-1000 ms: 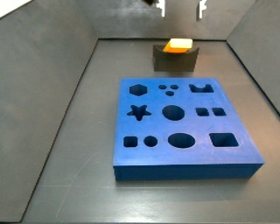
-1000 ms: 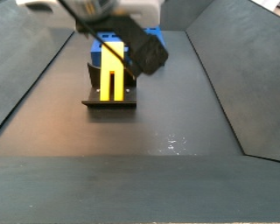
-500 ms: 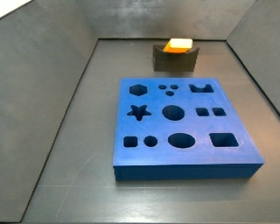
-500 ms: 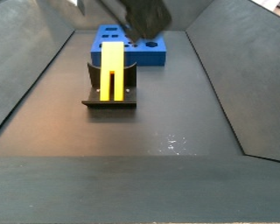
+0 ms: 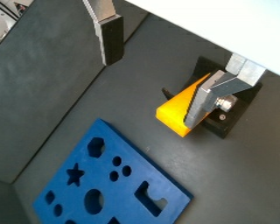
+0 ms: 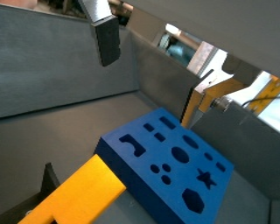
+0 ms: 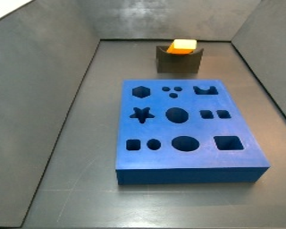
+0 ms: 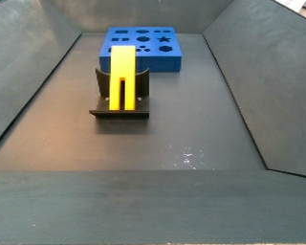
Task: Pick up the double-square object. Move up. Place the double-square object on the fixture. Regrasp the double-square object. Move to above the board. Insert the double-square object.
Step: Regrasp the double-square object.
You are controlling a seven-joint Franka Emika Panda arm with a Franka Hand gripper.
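The double-square object (image 8: pixel 123 78) is a yellow-orange bar lying lengthwise in the notch of the dark fixture (image 8: pixel 120 114). From the far end only its orange end face (image 7: pixel 181 46) shows on top of the fixture (image 7: pixel 178 62). The blue board (image 7: pixel 160 128) with dark cutouts lies flat in front of it. The gripper appears in no side view. In both wrist views the gripper (image 5: pixel 157 70) (image 6: pixel 157 66) is open high above the floor, with nothing between its fingers. Far below it lie the bar (image 5: pixel 184 109) (image 6: pixel 78 197), the fixture (image 5: pixel 208 70) and the board (image 5: pixel 98 131) (image 6: pixel 130 171).
Sloping grey walls (image 7: pixel 44 63) enclose the dark floor on all sides. The board (image 8: pixel 166 63) lies just behind the fixture along the bin's length.
The gripper has risen out of both side views, where it was at the top edge a second ago. The bar stays on the fixture, unmoved.
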